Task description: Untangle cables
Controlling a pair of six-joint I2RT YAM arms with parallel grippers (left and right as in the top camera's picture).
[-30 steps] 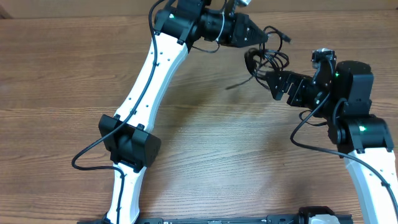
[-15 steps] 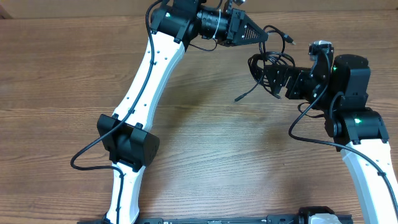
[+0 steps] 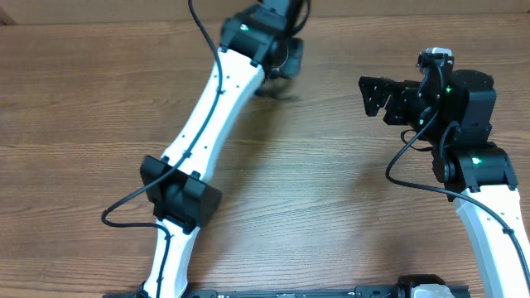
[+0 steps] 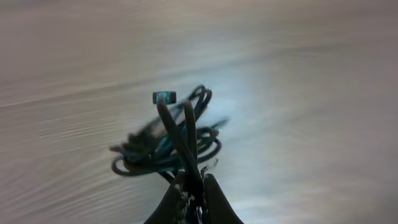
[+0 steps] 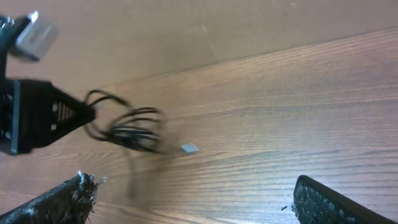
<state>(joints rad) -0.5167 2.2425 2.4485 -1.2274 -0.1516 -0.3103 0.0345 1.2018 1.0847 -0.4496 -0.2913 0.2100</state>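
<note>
The left gripper [image 4: 194, 186] is pinched fully shut on a strand or two of the cables [image 4: 165, 146]; the rest of the tangle spreads just beyond its fingertips as a loose clump of black loops, one small plug end sticking up on the far side. Seen from the right wrist, that clump [image 5: 130, 130] trails straight out of the left gripper's tip along the line of its fingers, and a silver plug [image 5: 188, 148] sits at the end farthest from the left gripper. Whether the loops hang clear of the table [image 3: 99, 99] or brush it is lost in the blur. The right gripper [image 5: 196, 186] stands spread as wide as it goes with nothing between its fingers; it faces the left gripper but is well apart from it, and the clump lies off to one side of its gap rather than inside it. The left arm has the tangle, then, and the free end points away from it toward the open one — but next the left gripper likely opens and lets the tangle drop, while the right arm stays still.
</note>
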